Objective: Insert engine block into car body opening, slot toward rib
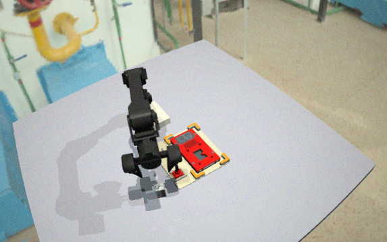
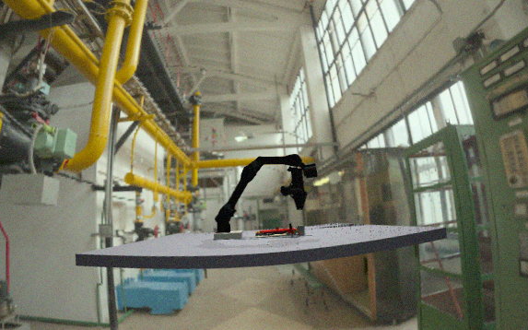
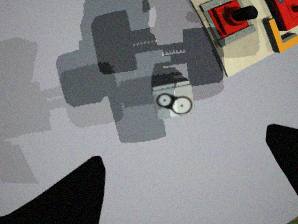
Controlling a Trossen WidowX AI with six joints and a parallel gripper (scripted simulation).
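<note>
The engine block (image 1: 159,190) (image 3: 174,96) is a small grey cube with two round holes. It lies on the table just off the front corner of the beige board (image 1: 184,182) (image 3: 249,56), inside the arm's shadow. The red car body (image 1: 198,152) (image 2: 275,231) lies flat on that board with its square opening facing up. My gripper (image 1: 155,172) (image 3: 189,149) (image 2: 300,203) is open and empty. It points down and hangs well above the engine block, near the board's front corner.
A small red piece with a black peg (image 1: 177,174) (image 3: 229,18) stands on the board's front corner, close to the engine block. Orange corner brackets (image 1: 225,158) frame the car body. The arm's white base plate (image 1: 161,115) sits behind the board.
</note>
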